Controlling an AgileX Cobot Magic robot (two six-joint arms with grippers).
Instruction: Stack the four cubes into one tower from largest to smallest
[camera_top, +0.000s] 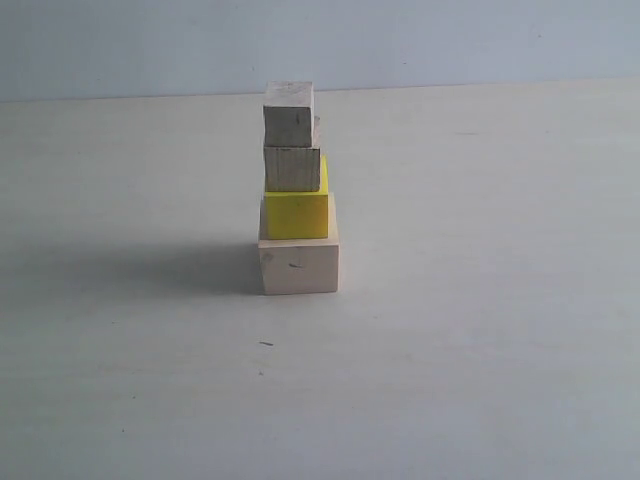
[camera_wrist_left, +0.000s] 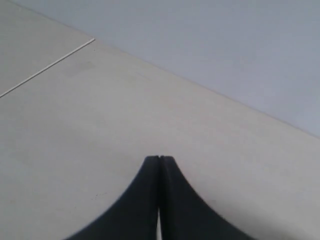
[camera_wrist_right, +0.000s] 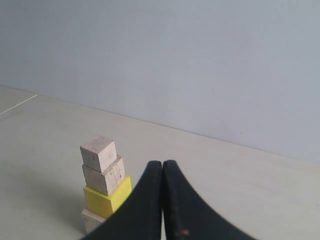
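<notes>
All four cubes stand as one tower on the table. The large pale wood cube (camera_top: 298, 265) is at the bottom, the yellow cube (camera_top: 296, 212) sits on it, the brownish grained cube (camera_top: 292, 167) comes above that, and the smallest pale cube (camera_top: 288, 124) is on top. In the right wrist view the same column shows: smallest cube (camera_wrist_right: 98, 153), brownish cube (camera_wrist_right: 104, 177), yellow cube (camera_wrist_right: 106, 199), large cube (camera_wrist_right: 90, 220). My right gripper (camera_wrist_right: 162, 164) is shut, empty, and apart from the tower. The left gripper (camera_wrist_left: 159, 158) is shut over bare table. Neither gripper shows in the exterior view.
The pale table (camera_top: 480, 330) stretches around the tower, with a plain grey wall (camera_top: 450, 40) behind it. A thin seam line (camera_wrist_left: 47, 67) crosses the surface in the left wrist view.
</notes>
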